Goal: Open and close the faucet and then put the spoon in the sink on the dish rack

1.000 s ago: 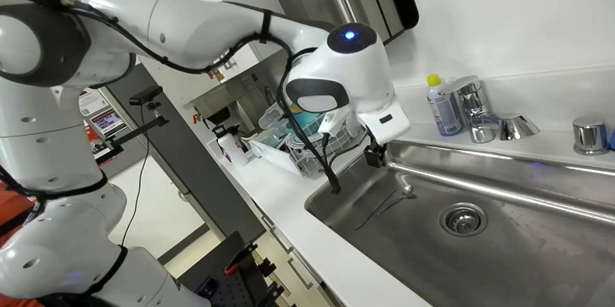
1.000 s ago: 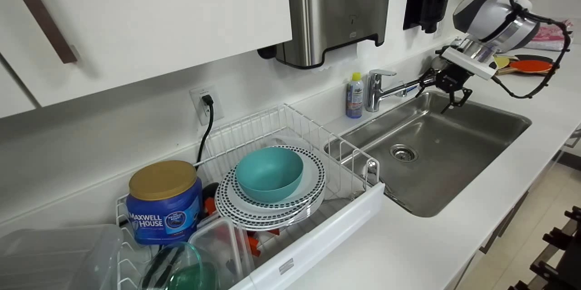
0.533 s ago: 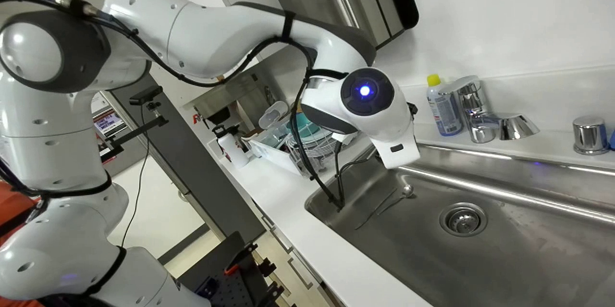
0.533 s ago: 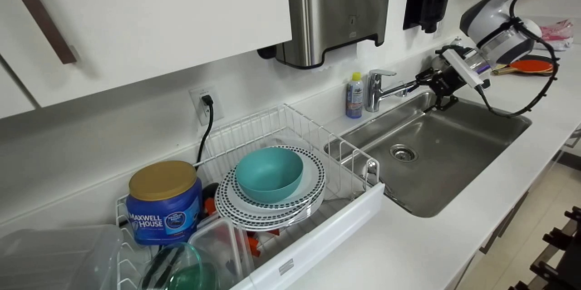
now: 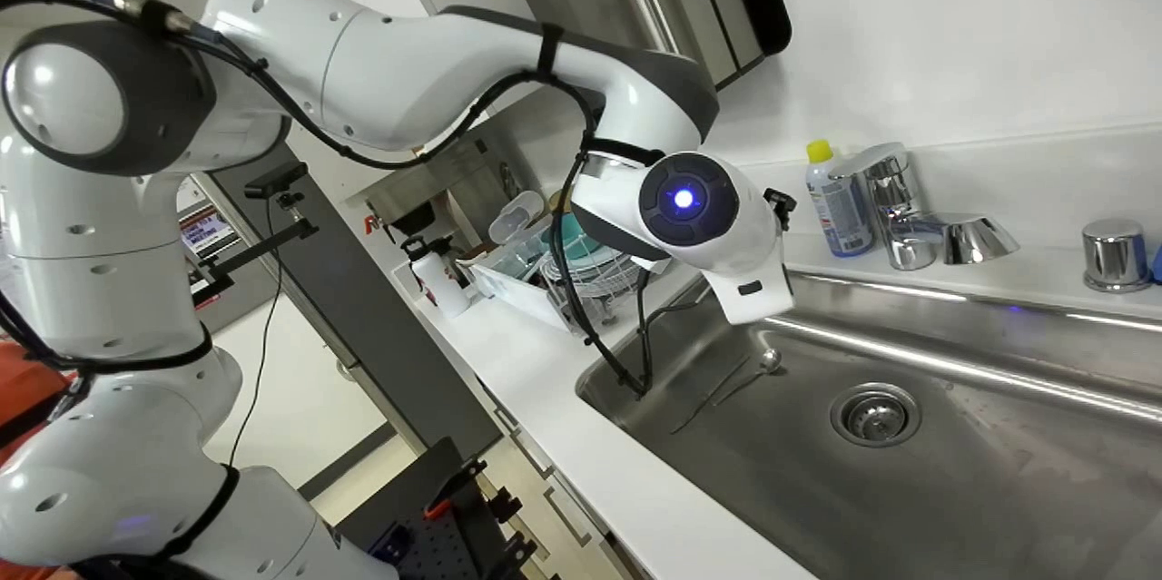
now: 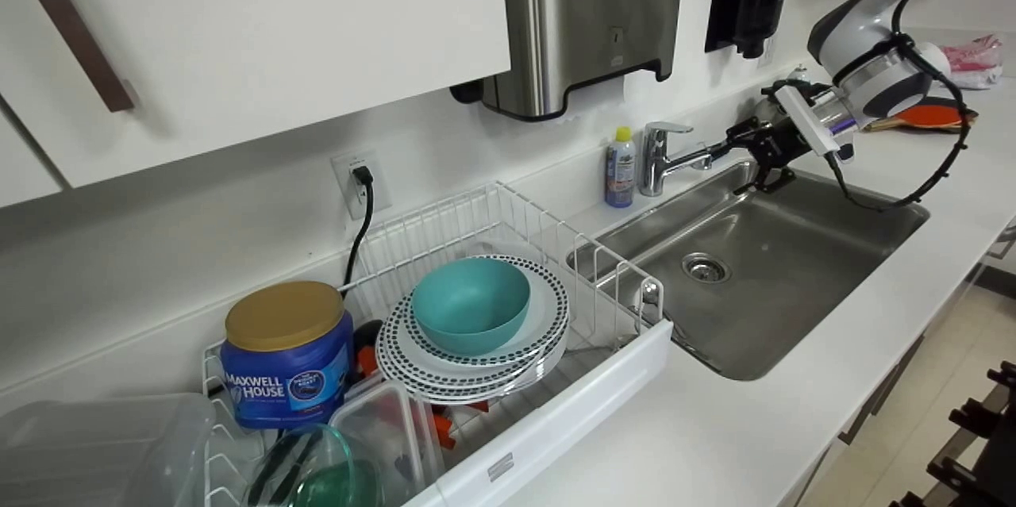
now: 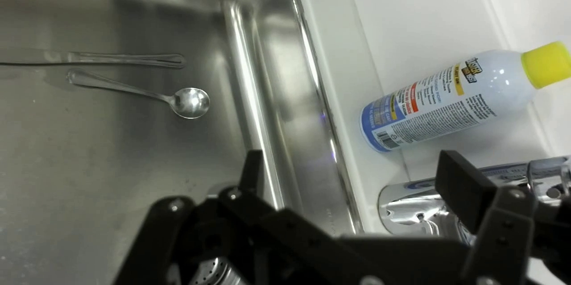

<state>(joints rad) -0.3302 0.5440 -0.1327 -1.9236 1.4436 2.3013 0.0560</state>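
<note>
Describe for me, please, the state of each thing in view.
Gripper: open, jaws apart.
Faucet: no water seen running.
Spoon: lying in the sink.
Knife: lying beside the spoon.
Drain: not covered; cannot tell whether plugged.
Spray can: upright, capped.
Dish rack: loaded.
Teal bowl: right side up on stacked plates.
Coffee tub: upright, closed.
Cupboard door: appears closed.

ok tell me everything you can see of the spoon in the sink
The spoon looks like shiny silver metal, with a rounded bowl and a slim handle that widens toward its end. It lies ungripped on the floor of the sink, the only thing it visibly touches. What looks like a knife lies beside it, slightly apart, nearest at the spoon's handle end. Whether the bowl faces up or down I can't tell.
</note>
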